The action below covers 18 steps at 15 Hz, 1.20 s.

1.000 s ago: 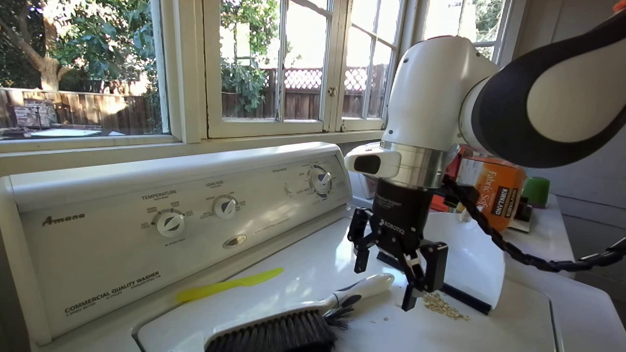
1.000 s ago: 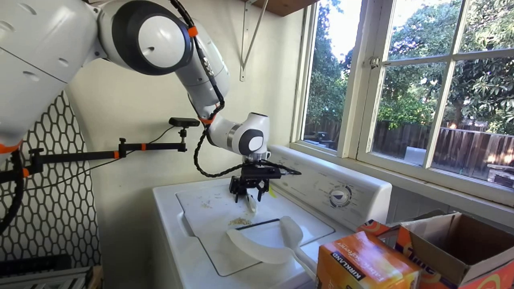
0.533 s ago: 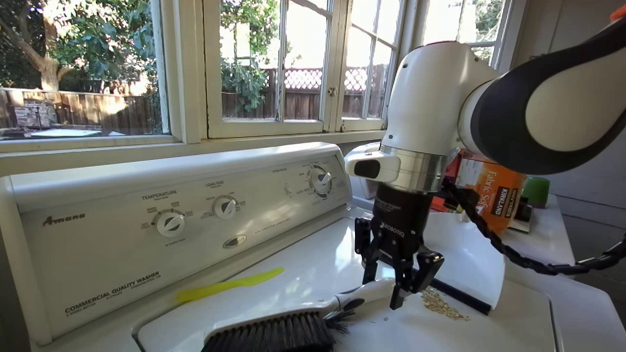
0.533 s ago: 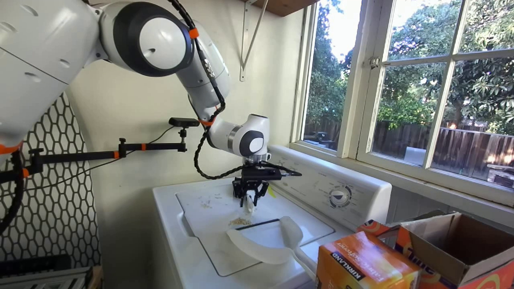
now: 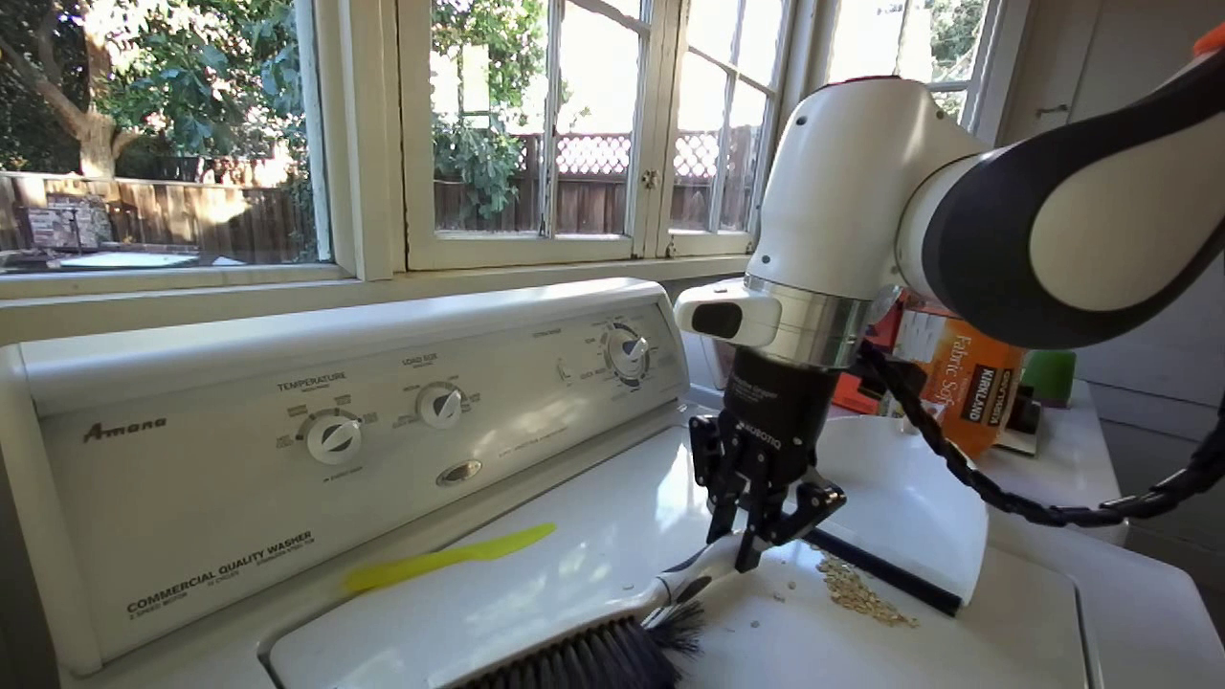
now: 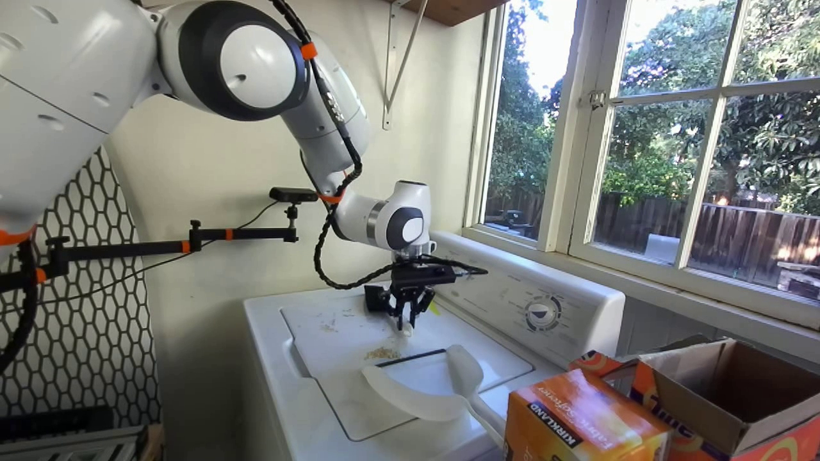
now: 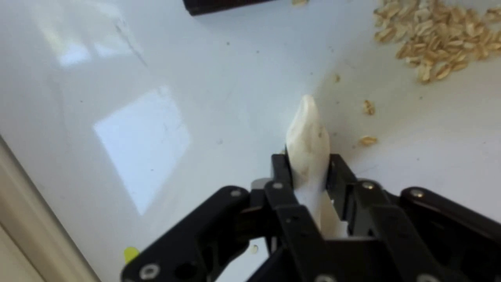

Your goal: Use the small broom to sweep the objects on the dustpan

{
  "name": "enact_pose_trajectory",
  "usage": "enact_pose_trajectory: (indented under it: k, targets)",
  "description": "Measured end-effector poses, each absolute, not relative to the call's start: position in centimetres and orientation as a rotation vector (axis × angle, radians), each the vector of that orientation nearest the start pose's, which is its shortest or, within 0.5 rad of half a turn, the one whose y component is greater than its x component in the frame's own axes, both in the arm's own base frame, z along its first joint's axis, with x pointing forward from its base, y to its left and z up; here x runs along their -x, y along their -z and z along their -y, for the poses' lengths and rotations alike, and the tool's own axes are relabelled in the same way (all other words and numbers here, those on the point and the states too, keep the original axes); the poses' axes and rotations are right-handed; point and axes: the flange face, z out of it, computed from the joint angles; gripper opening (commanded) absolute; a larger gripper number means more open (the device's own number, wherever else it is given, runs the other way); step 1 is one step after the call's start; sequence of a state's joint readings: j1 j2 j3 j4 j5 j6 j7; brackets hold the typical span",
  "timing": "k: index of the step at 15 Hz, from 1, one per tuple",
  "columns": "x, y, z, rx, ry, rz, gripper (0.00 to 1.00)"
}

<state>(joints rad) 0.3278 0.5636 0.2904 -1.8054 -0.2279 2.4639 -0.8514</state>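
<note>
So the jaws of the gripper (image 7: 310, 168) have come in since a second ago and are clamped on the broom (image 5: 612, 636) by its handle, bristles at near left in an exterior view and shifted a bit right. Arm (image 6: 256, 64) reaches over from the left in an exterior view, wrist bent so the gripper points pretty much straight down at the lid (image 6: 346, 397). Decent stretch of lid between gripper and panel (image 5: 392, 459) at far left in an exterior view, while to the right the crumbs (image 5: 858, 590) sit just beside the black edge of the dustpan (image 5: 914, 488).
</note>
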Motion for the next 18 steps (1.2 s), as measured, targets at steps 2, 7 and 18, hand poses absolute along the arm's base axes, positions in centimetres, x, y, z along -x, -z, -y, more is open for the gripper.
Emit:
enact_pose_trajectory:
  k: [2, 7, 18]
  targets:
    - [-55.8, -26.0, -37.0, -2.168, -0.278, -2.186, 0.07]
    - [-57.2, -27.8, -36.3, -2.084, -0.514, -2.09, 0.07]
    - [-55.3, -29.6, -35.4, -1.692, -0.804, -2.161, 0.07]
